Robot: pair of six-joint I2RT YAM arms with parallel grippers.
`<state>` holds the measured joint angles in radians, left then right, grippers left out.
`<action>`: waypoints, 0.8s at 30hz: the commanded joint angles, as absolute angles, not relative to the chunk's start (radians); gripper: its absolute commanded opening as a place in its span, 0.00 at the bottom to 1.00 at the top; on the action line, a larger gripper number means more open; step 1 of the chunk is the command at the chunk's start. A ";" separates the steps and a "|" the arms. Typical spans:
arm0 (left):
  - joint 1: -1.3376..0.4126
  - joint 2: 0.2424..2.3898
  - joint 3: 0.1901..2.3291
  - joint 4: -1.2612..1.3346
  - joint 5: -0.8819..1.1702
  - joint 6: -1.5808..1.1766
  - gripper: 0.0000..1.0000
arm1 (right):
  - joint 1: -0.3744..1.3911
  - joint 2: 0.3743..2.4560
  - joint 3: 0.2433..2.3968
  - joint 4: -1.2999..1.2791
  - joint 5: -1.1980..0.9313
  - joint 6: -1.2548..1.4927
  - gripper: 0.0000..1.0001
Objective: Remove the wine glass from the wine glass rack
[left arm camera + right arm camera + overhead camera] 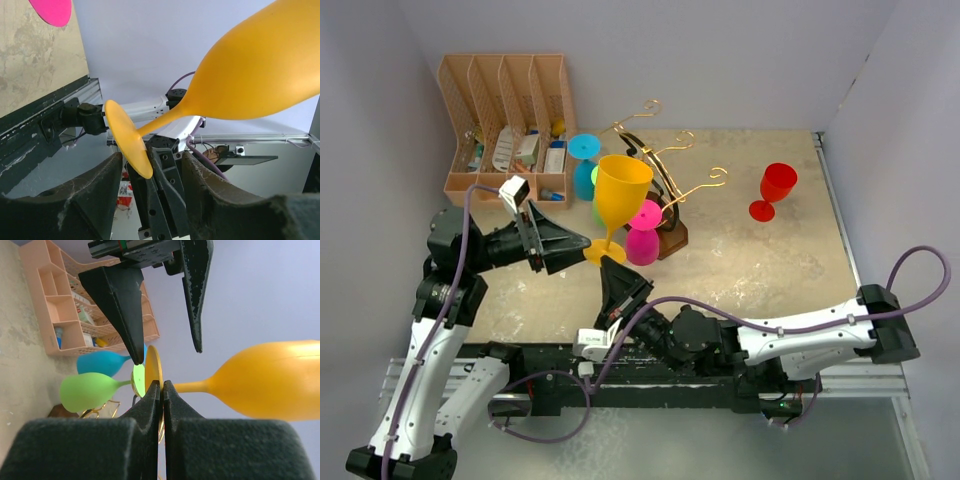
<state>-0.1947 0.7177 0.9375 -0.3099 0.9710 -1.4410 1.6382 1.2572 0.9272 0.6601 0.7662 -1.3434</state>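
Clutter (520,148) in organiser (455,100), glasses (642,243) on rack (673,238)

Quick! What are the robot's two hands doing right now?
Left hand: open, holding nothing.
Right hand: closed on the foot of the yellow wine glass.

Wine glass (622,185): plain amber-yellow, unpatterned. Other glasses, each a single flat colour: magenta glass (642,240), sky-blue glass (585,150), light green glass (87,390), red glass (776,188). Rack (692,187): gold wire, dark brown base. Desk organiser (505,110): pale tan-orange, with diagonal slots in its sides. Surface (760,270): beige, mottled with darker blotches. Left tool (582,250) and right tool (608,265): matte black. Arms (800,340): white shells, black joints. Walls (720,60): pale lilac-grey, plain.
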 commanded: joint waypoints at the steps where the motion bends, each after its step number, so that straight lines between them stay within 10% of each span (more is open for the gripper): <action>1: -0.190 0.711 0.921 -0.248 0.989 -1.504 0.52 | 1.650 1.286 0.963 0.835 0.794 -1.417 0.00; 7: -0.190 0.703 0.892 -0.225 0.993 -1.507 0.35 | 1.667 1.336 0.949 0.930 0.802 -1.493 0.00; 12: -0.190 0.690 0.846 -0.165 0.991 -1.521 0.02 | 1.676 1.328 0.933 0.942 0.804 -1.494 0.00; 16: -0.190 0.679 0.806 -0.116 0.974 -1.523 0.00 | 1.683 1.299 0.917 0.931 0.808 -1.481 0.00; 24: -0.190 0.666 0.632 0.109 0.912 -1.607 0.00 | 1.698 1.201 0.938 0.799 0.837 -1.315 0.42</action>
